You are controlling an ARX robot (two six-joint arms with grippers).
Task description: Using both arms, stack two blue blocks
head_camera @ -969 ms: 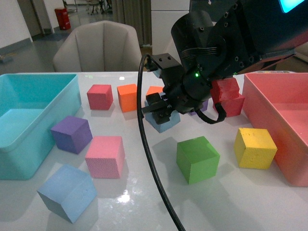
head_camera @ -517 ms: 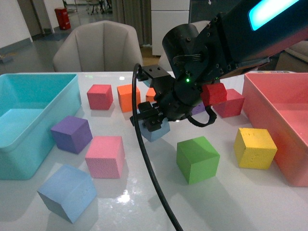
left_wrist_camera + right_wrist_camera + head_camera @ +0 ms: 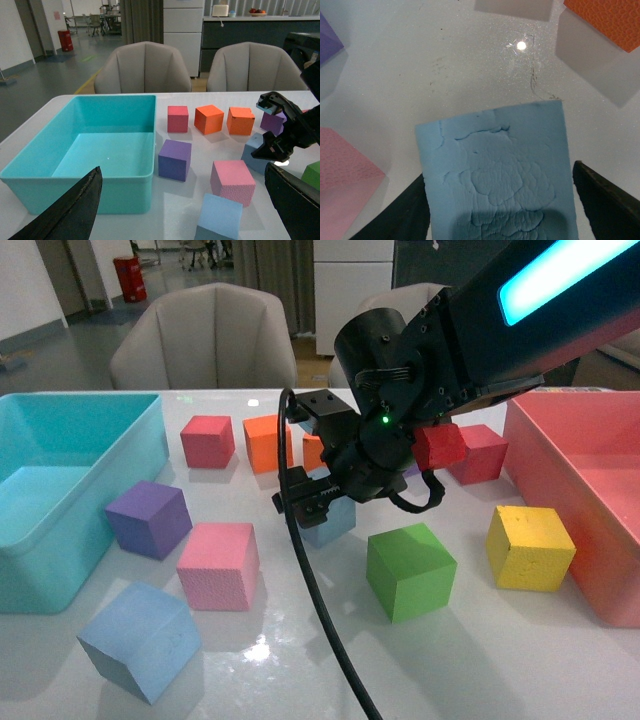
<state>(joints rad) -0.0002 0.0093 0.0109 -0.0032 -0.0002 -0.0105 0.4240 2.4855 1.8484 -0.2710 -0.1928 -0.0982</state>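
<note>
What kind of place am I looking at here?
Probably a robotics lab or demo room in an office building: a white table set with coloured foam cubes and a turquoise bin, a robot arm reaching over it, and padded chairs behind.

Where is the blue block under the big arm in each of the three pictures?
Front view: the blue block is near the picture's centre, partly hidden under the right end effector.
Left wrist view: a sliver shows behind that end effector, just beyond the pink cube.
Right wrist view: close up, between two dark fingers.
Shared landmark: the pink cube, next to it in all three.
</note>
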